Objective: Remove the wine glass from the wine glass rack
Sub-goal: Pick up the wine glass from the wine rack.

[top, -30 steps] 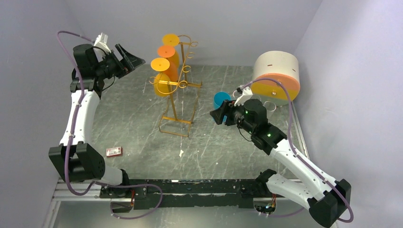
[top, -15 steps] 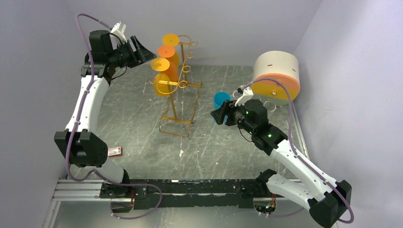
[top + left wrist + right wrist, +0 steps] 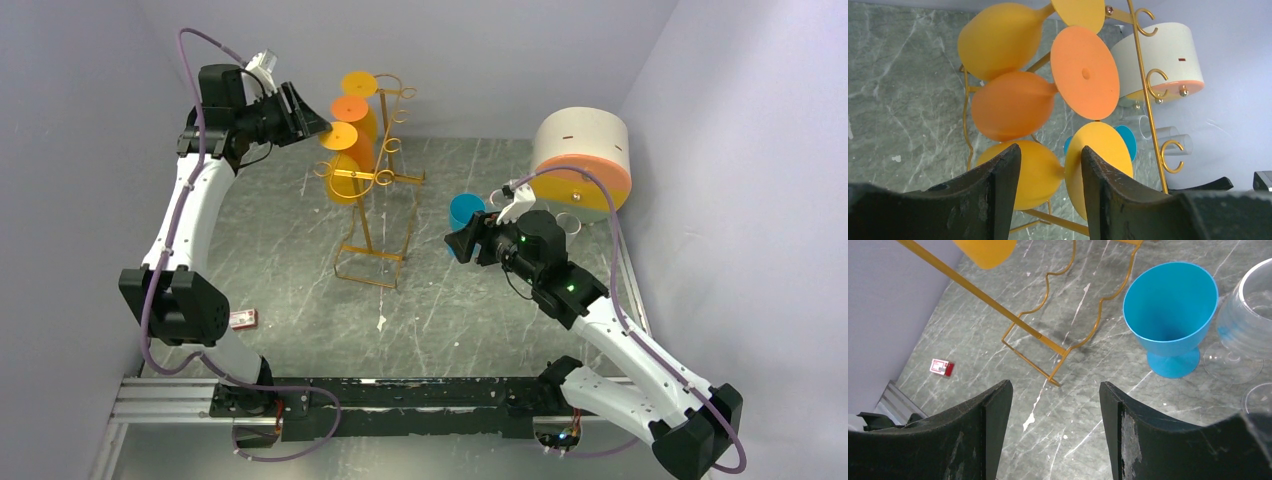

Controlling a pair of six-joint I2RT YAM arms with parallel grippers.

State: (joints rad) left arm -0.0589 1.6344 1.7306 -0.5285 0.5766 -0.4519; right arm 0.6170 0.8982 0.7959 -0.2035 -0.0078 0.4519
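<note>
The gold wire wine glass rack [image 3: 378,178] stands mid-table with three glasses hanging upside down from its left bar. The nearest yellow wine glass [image 3: 1035,180] shows its stem between my left gripper's [image 3: 1050,148] dark fingers [image 3: 998,195], bowl to the left and foot [image 3: 1100,157] to the right. Those jaws stand apart with a gap on each side of the stem. From above, the left gripper [image 3: 305,118] sits high beside that glass's foot [image 3: 338,135]. An orange glass [image 3: 1013,105] and another yellow one [image 3: 998,37] hang beyond. My right gripper [image 3: 1055,385] is open over bare table.
A blue cup [image 3: 1170,305] stands right of the rack, just past my right gripper [image 3: 462,240], with clear glasses [image 3: 1248,320] beside it. A white and orange cylinder [image 3: 582,158] lies at the back right. A small red box [image 3: 240,319] lies near the left arm's base.
My left arm has swung right to the rack's top, and its jaws have narrowed around the nearest glass's stem. The right arm has barely moved.
</note>
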